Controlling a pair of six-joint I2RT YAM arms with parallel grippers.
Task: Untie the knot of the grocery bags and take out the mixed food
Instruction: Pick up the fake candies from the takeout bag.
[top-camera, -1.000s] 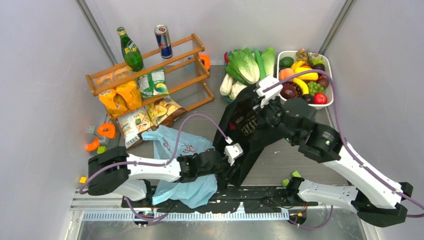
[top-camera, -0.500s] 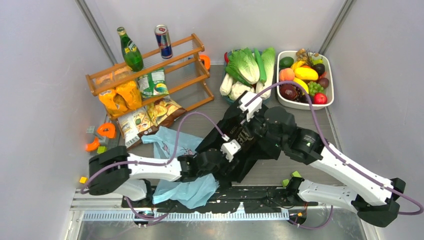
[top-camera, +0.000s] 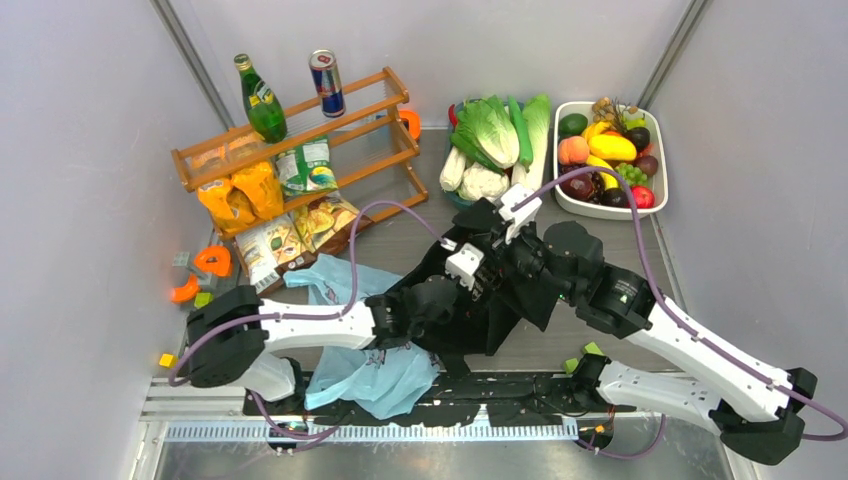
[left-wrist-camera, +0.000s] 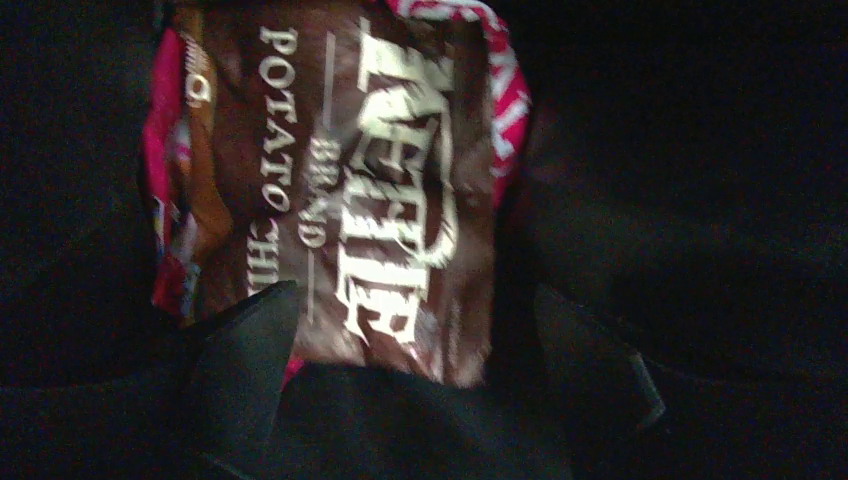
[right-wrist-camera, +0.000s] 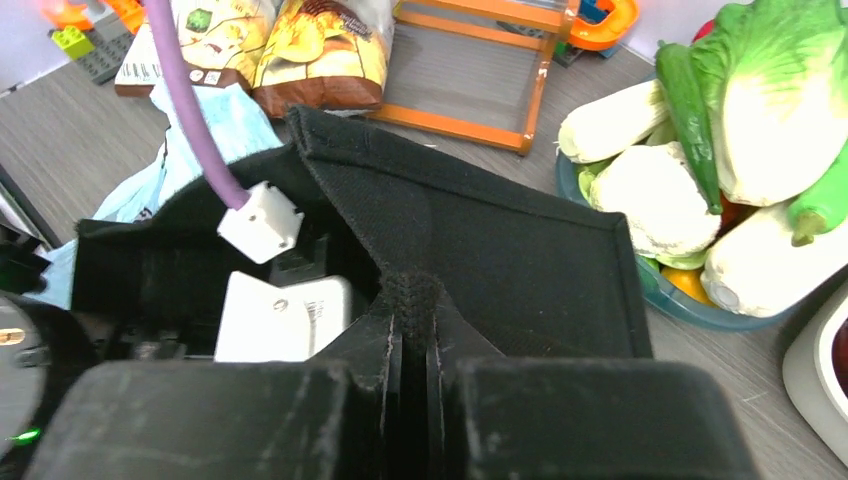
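Observation:
The black tote (top-camera: 520, 300) slumps at mid-table with my left arm reaching into its mouth. Inside it, in the left wrist view, lies a dark brown potato-chips packet (left-wrist-camera: 340, 180) with pink-red edges. My left gripper (left-wrist-camera: 415, 350) stands open, its fingers (left-wrist-camera: 240, 370) wide apart beside the packet's near end, which a black fabric fold partly hides. My right gripper (right-wrist-camera: 412, 300) is shut on the black tote's rim (right-wrist-camera: 500, 230), holding it up. The flattened light-blue bag (top-camera: 350, 285) lies under the left arm. No knot shows.
Toy vegetables (top-camera: 495, 140) are heaped at the back, cabbage (right-wrist-camera: 780, 100) and cucumber (right-wrist-camera: 690, 110) among them, next to a white fruit tray (top-camera: 655, 205). An orange wooden rack (top-camera: 300, 150) holds a green bottle (top-camera: 260, 100) and a can (top-camera: 326, 82); crisp packs (top-camera: 285, 240) lie below it.
My left gripper has opened and pushed further into the tote. My right gripper has come down toward the near left with the rim, so the tote has sunk lower.

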